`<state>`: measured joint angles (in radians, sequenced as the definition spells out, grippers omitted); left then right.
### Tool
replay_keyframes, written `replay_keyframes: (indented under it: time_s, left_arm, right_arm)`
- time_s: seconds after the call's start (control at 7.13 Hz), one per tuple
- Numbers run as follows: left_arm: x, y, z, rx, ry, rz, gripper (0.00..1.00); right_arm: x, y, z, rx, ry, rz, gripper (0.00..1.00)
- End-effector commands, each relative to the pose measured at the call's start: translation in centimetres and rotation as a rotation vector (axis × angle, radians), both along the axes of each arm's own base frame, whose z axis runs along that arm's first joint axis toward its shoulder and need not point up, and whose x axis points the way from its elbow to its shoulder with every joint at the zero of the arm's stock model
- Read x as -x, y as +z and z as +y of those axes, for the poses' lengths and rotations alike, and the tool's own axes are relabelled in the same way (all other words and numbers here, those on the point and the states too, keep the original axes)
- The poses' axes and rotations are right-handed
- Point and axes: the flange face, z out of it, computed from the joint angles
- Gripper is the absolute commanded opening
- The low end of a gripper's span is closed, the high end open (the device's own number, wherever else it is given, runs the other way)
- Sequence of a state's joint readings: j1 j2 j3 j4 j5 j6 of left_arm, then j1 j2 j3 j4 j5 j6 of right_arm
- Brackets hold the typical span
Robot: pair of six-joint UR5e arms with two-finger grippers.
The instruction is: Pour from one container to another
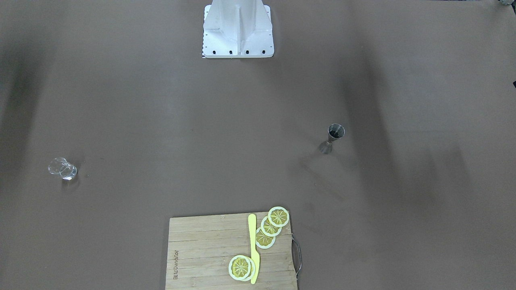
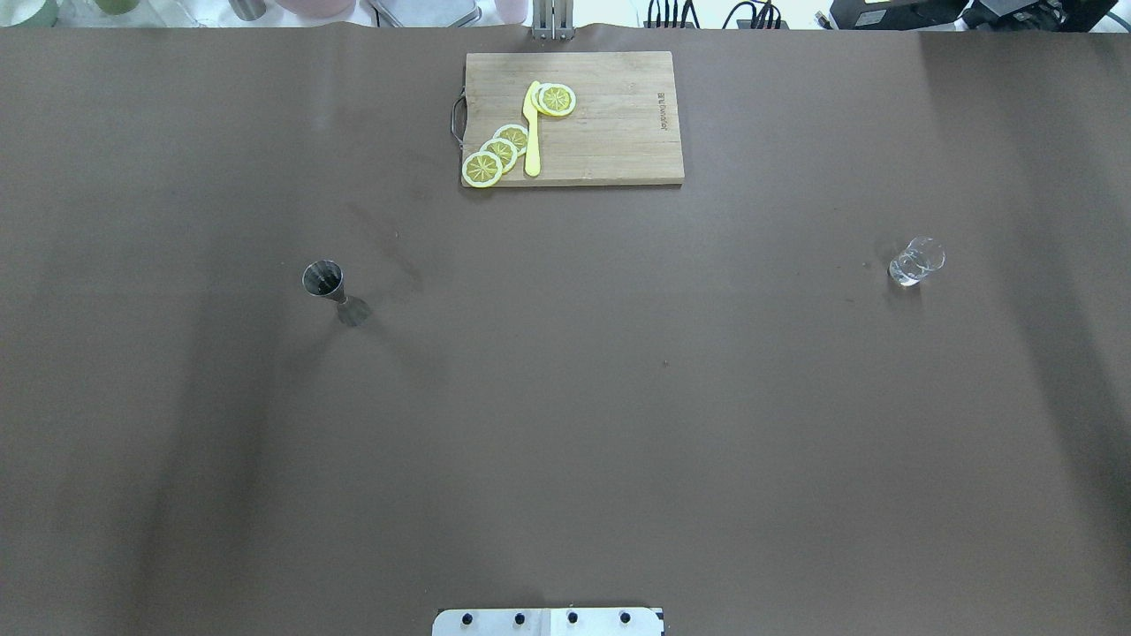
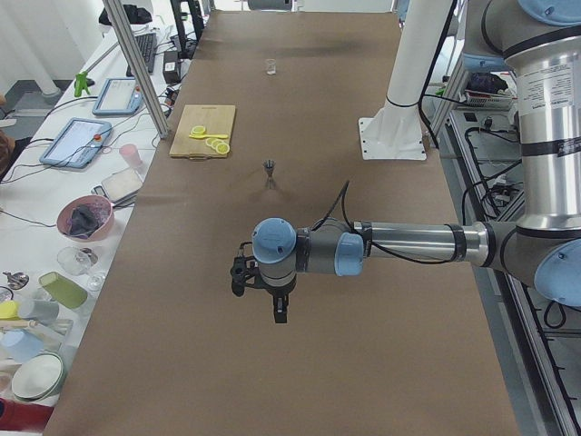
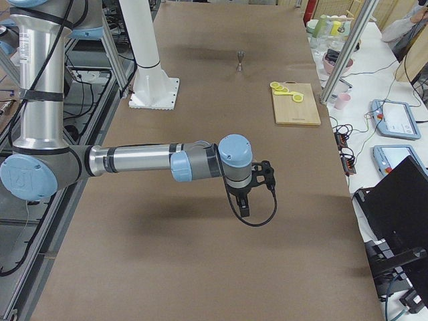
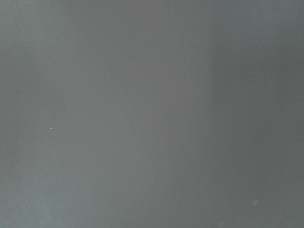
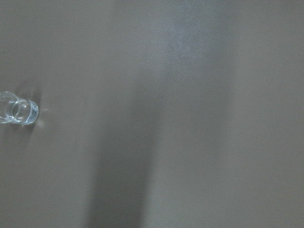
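locate the jigger (image 2: 334, 291) on the robot's left half of the table (image 2: 565, 424), standing free and well apart from the left gripper (image 3: 280, 313). note long axis vertical, open cup upward, narrow waist between the two cones, lower cone resting on the table. locate the glass (image 2: 916, 261) on the right half, upright, mouth up, thick base down, well apart from the jigger and from the right gripper (image 4: 244, 208). find the same glass at the left edge of the right wrist view. find each gripper hanging over bare table toward its own end of the table, pointing down, with neither item between its fingers. cannot tell finger spacing on either gripper: shown only in the side views. find the cutting board (image 2: 610, 132) at the far edge, about midway, carrying lemon slices (image 2: 499, 152) and a yellow knife (image 2: 532, 132).
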<state>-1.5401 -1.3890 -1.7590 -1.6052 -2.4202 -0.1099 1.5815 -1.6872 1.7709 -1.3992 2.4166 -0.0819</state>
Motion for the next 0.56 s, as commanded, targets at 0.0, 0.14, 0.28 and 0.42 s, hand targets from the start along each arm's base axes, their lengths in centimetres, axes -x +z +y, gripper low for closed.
replay_keyframes:
  time_s: [0.0, 0.14, 0.28, 0.42]
  left_arm:
    - [-0.3, -0.9, -0.4, -0.048, -0.002, 0.019, 0.99]
    - [-2.1, -1.4, -0.7, -0.062, 0.039, 0.062, 0.99]
    - [-5.1, -2.7, -2.0, -0.049, 0.073, 0.065, 0.99]
    - [-7.6, -3.6, -2.5, 0.052, 0.033, 0.077, 0.99]
  right_arm:
    - [0.4, 0.5, 1.8, -0.069, -0.017, -0.043, 1.00]
    - [0.5, 0.4, 2.1, -0.086, -0.025, -0.067, 1.00]
    - [0.7, 0.2, 2.6, -0.127, -0.035, -0.090, 1.00]
    - [0.9, 0.4, 3.3, -0.136, -0.036, -0.104, 1.00]
